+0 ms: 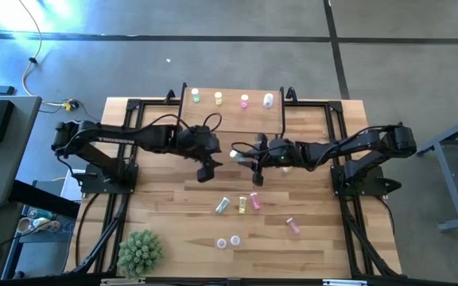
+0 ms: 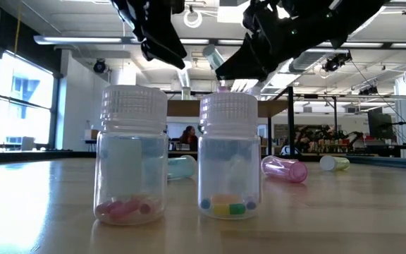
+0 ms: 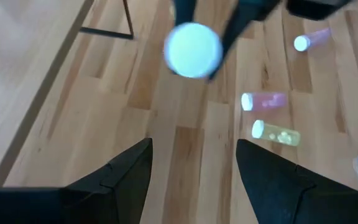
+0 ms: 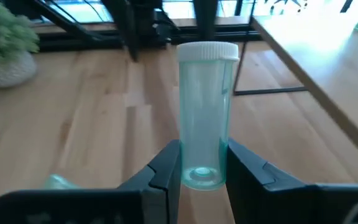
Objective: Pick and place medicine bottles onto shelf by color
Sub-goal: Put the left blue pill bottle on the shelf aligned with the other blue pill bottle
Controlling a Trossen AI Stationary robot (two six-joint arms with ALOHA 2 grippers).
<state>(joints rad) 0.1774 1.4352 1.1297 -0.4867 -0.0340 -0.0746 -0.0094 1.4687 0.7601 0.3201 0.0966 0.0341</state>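
Observation:
My right gripper [image 4: 202,163] is shut on a pale green medicine bottle [image 4: 204,112] with a white cap, held over the middle of the table [image 1: 235,152]. My left gripper [image 1: 207,171] hangs open just to its left, with nothing between its fingers [image 3: 194,165]. The shelf [image 1: 230,105] stands at the far edge and carries several bottles upright. A pale green [image 1: 223,205], a yellow [image 1: 242,204] and two pink bottles [image 1: 254,201] [image 1: 293,226] lie on their sides on the table. My right gripper pinches the bottle's bottom end [image 4: 201,175] between its two fingers. The fingers come from the table's right, slanting slightly down. The bottle sticks out forward past the fingertips, its cap [image 4: 207,51] toward the table's left, lifted clear of the table.
Two clear capped jars [image 1: 222,242] [image 1: 234,239] with small pills inside stand near the front edge. A spiky green plant ball [image 1: 140,253] sits at the near left corner. Black frames run along both sides of the table.

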